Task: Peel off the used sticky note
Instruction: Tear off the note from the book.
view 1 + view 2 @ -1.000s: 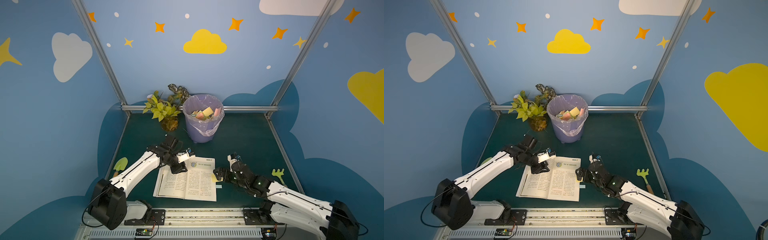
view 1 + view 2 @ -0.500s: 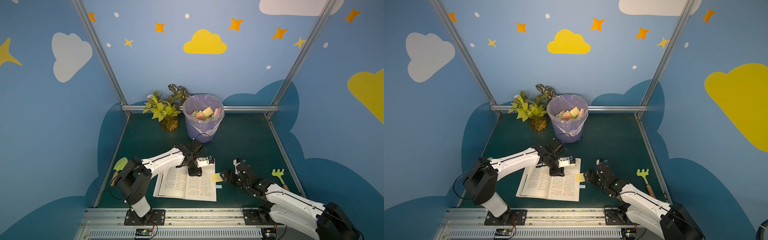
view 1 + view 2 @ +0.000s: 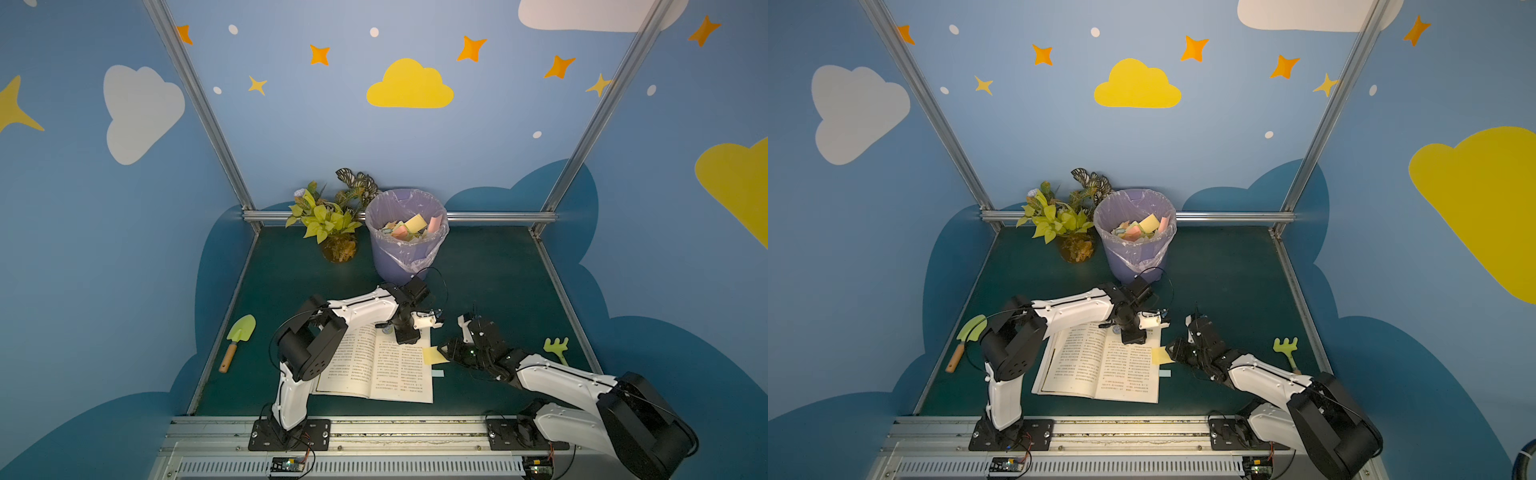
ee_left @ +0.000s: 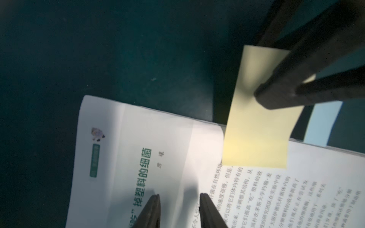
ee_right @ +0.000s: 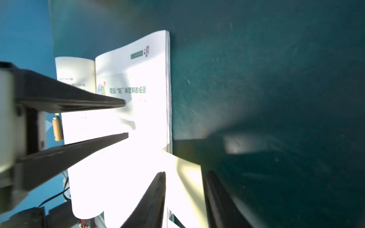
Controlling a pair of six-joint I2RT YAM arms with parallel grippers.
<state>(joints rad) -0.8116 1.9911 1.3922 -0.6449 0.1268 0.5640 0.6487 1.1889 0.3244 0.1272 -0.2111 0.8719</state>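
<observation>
Two robot arms are working over an open book (image 3: 399, 374) lying on the near side of the green table (image 3: 478, 270). The yellow sticky note (image 3: 432, 355) is clinging to the right edge of the right-hand page, and its free half is jutting out over the table toward the right arm.

The left gripper (image 4: 178, 197) is bearing down on the far part of that page, beside the heading, with its jaws slightly apart and holding nothing. The right gripper (image 5: 185, 173) is reaching in from the right with its jaws straddling the note's free edge. Whether they are pinching the paper yet cannot be told.

The danger is lying in the pull to come. A tug taken too fast or too flat is likely to drag the page, or the whole book, rightward from under the left gripper's tips, creasing or tearing the sheet. A shallow bite is likely to slip off the note. A pale blue tab (image 3: 437, 373) is poking out just nearer along the same edge, close enough to be snagged. The purple bin (image 3: 395, 257), already holding notes, is standing at the far side.
</observation>
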